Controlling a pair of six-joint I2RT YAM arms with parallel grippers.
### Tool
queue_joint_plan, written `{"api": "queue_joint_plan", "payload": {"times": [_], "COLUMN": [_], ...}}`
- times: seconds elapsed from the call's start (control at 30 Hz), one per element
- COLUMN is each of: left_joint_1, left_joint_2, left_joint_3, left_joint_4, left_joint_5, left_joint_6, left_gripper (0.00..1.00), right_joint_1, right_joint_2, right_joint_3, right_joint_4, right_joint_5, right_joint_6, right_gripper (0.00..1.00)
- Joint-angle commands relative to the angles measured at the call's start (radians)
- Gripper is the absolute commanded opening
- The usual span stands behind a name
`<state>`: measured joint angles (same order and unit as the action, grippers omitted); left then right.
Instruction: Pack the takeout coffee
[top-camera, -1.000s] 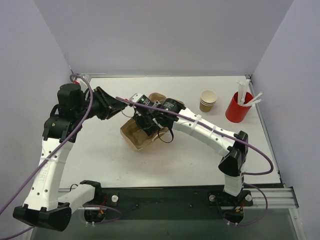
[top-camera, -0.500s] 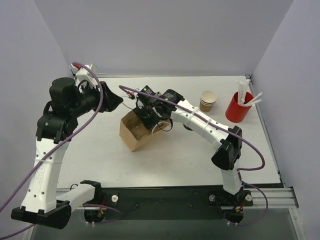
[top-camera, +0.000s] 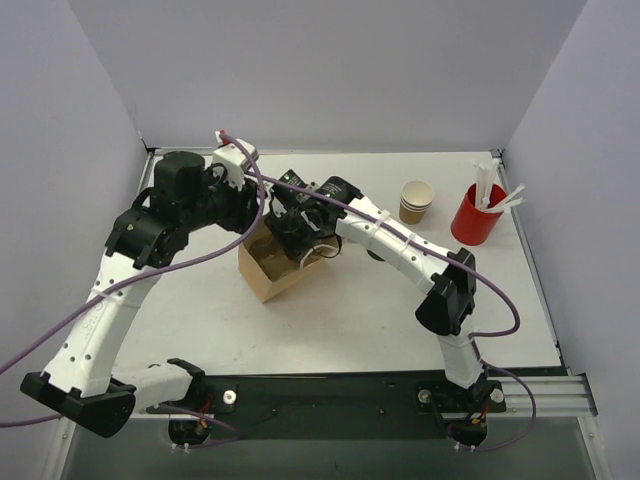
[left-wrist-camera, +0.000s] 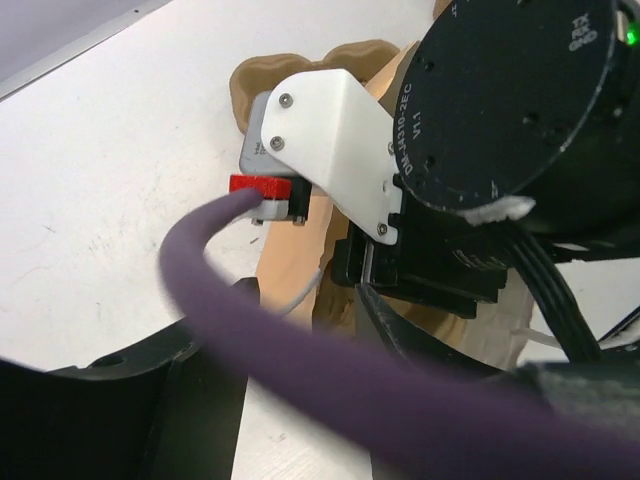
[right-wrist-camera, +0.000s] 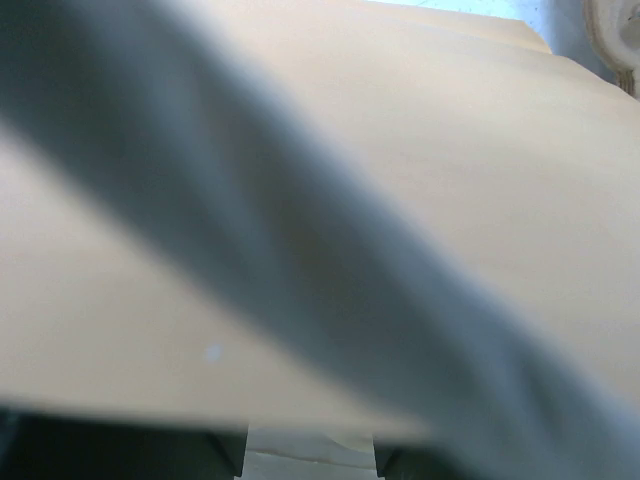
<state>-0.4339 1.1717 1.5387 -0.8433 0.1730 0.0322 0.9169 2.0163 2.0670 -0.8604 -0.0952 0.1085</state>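
The takeout coffee, a small kraft-tan cup (top-camera: 417, 199), tops a short stack at the back right, away from both grippers. The brown paper bag (top-camera: 266, 274) stands open at the table's middle. My right gripper (top-camera: 297, 238) is at the bag's far rim and is open. In the right wrist view the bag's paper (right-wrist-camera: 420, 140) fills the frame and hides the fingertips (right-wrist-camera: 120, 450). My left gripper (top-camera: 252, 214) hovers by the bag's left rim, open and empty. In the left wrist view its fingers (left-wrist-camera: 110, 410) stand apart near the bag (left-wrist-camera: 300, 240).
A red cup (top-camera: 474, 218) full of white sticks stands right of the coffee cup stack. The right arm's black wrist motor (left-wrist-camera: 510, 100) is close in front of the left wrist camera. A purple cable (left-wrist-camera: 330, 370) crosses that view. Walls close in the table's back and sides.
The left arm has swung right, up to the bag's left rim. The bag still stands open.
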Motion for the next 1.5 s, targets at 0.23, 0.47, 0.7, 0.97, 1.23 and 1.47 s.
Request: {"api": "queue_joint_plan", "payload": {"times": [0.23,0.47,0.7,0.97,1.23,1.47], "left_joint_1": [-0.06,-0.068,-0.068,-0.066,-0.055,-0.054], "left_joint_2": [0.094,0.108,0.117,0.112,0.031,0.048], "left_joint_3": [0.098,0.075,0.032,-0.026,-0.163,-0.16], "left_joint_4": [-0.031,-0.028,-0.011,0.033,0.142,0.174], "left_joint_5": [-0.096,-0.038,-0.006,-0.02,0.016,-0.024], "left_joint_6": [0.107,0.115,0.112,0.106,0.089,0.077], "left_gripper": [0.48,0.45,0.45,0.48,0.51,0.47], "right_joint_1": [-0.01,-0.027,-0.03,-0.05,-0.067,-0.072], "right_joint_2": [0.016,0.025,0.03,0.032,0.032,0.032], "right_joint_3": [0.019,0.038,0.042,0.038,0.019,0.022], "right_joint_4": [-0.065,-0.063,-0.063,-0.057,-0.039,-0.031], "right_joint_5": [0.003,0.005,-0.003,-0.026,-0.072,-0.081], "right_joint_6": [0.028,0.049,0.051,0.077,0.097,0.109], "right_gripper": [0.2,0.2,0.2,0.2,0.19,0.19]}}
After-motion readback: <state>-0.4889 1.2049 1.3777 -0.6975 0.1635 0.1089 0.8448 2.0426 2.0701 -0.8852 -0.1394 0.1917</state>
